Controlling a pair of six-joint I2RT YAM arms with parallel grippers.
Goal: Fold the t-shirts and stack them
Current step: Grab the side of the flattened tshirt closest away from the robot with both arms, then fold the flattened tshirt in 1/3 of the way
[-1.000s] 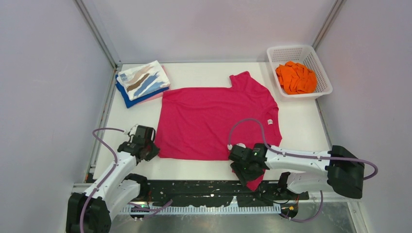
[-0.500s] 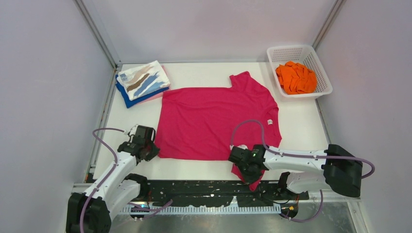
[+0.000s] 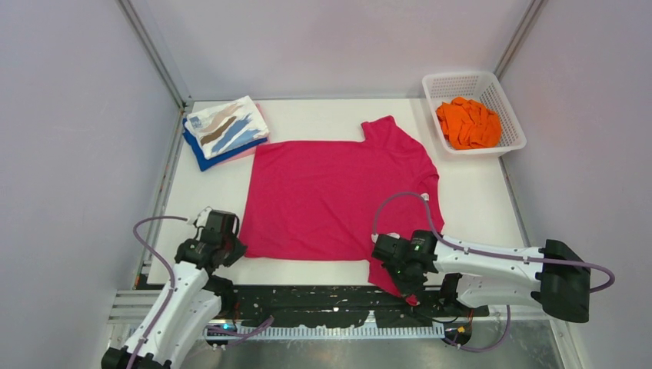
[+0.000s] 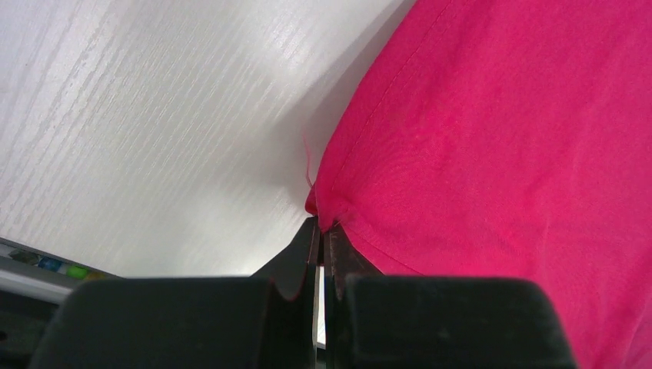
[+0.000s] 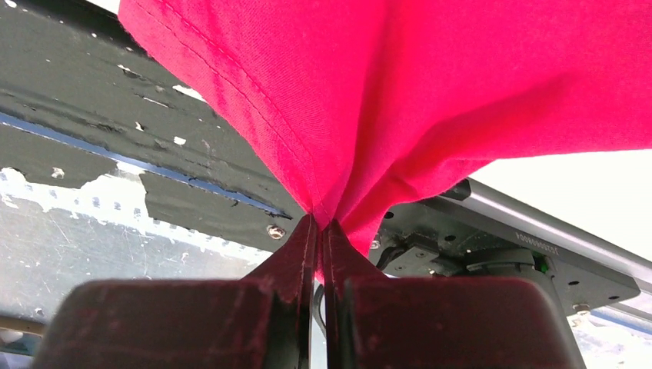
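Magenta shirt [image 3: 330, 192] lies spread flat on the table [image 3: 480, 207], w/ left gripper [image 3: 229, 247] pinched tight on its near hem corner and right gripper [image 3: 394, 263] clamped on the near sleeve (bunched, hanging past the table edge), prob. to pull it taut for folding.

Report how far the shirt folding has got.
Done: three folded shirts stacked at the far left, the streaked white one on top. In hand: the magenta shirt lies spread flat, with the left hand and right hand each pinching its near edge. Left: folding and stacking it, then the orange shirt crumpled in the basket.
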